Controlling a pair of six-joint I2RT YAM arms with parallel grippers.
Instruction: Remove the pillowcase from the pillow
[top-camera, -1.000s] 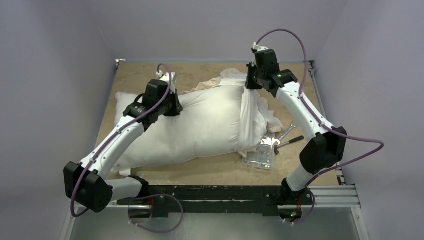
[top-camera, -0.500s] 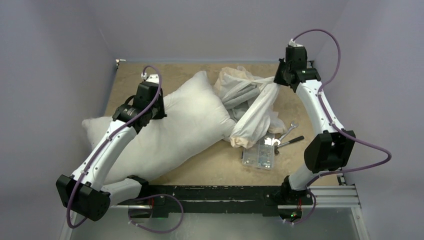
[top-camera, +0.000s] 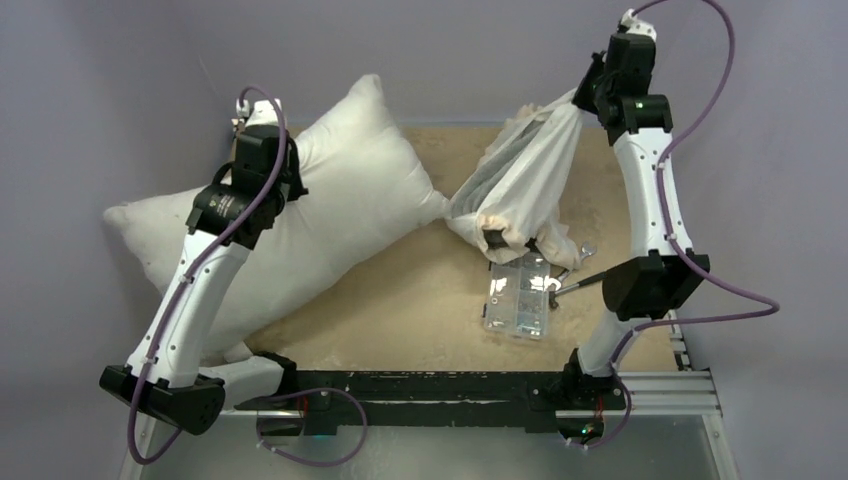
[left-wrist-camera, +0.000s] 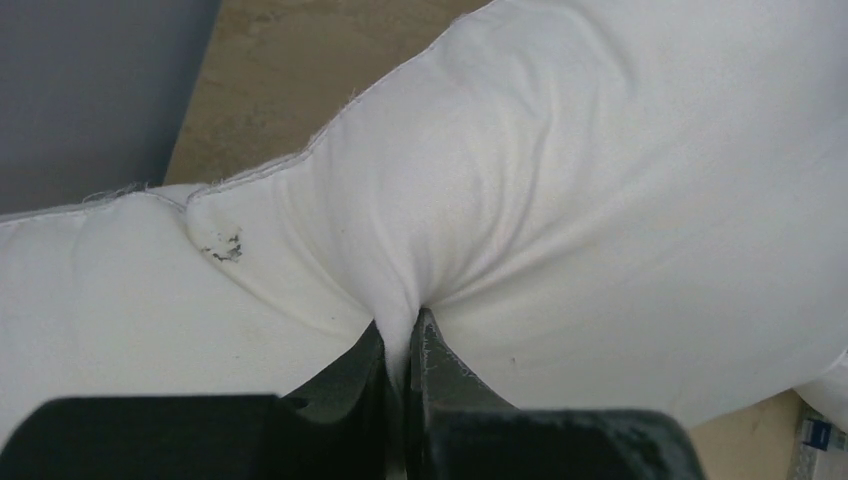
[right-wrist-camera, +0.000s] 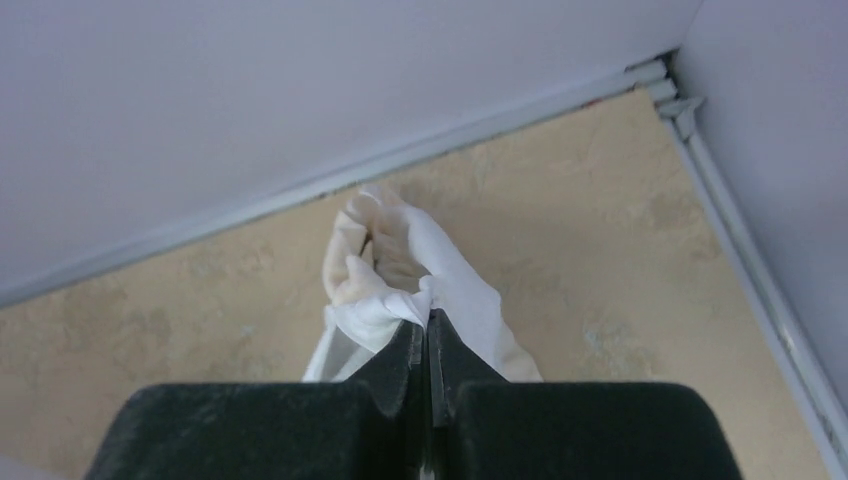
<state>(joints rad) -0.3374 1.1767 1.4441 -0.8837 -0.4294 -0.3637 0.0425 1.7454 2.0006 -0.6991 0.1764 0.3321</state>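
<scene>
Your left hand (left-wrist-camera: 403, 335) is clenched on a pinch of the pillow (left-wrist-camera: 600, 180), with the white cloth puckering into folds where the two fingers meet. From above, you can see that left hand (top-camera: 262, 150) raised at the far left, with the pillow (top-camera: 340, 190) lifted off the worktop (top-camera: 420, 290). The pillow slants from its low corner at the left edge up to a high corner against the back wall. A small dark smudge (left-wrist-camera: 225, 247) sits near the seam, left of your grip.

Your right hand (right-wrist-camera: 426, 325) is clenched on a bunched edge of the pillowcase (right-wrist-camera: 400, 260), white and cream cloth gathered tight between the fingers. From above, that right hand (top-camera: 595, 90) is held high at the far right corner. The pillowcase (top-camera: 525, 180) hangs from it as a long drawn-out bundle sloping down and leftward. Its lower end, with the cream frill showing, touches the pillow's right corner. You cannot tell from here whether that corner is inside the opening or only against it.

A clear plastic box (top-camera: 518, 300) lies on the worktop just below the hanging end, with metal tools (top-camera: 575, 262) beside it on the right.
</scene>
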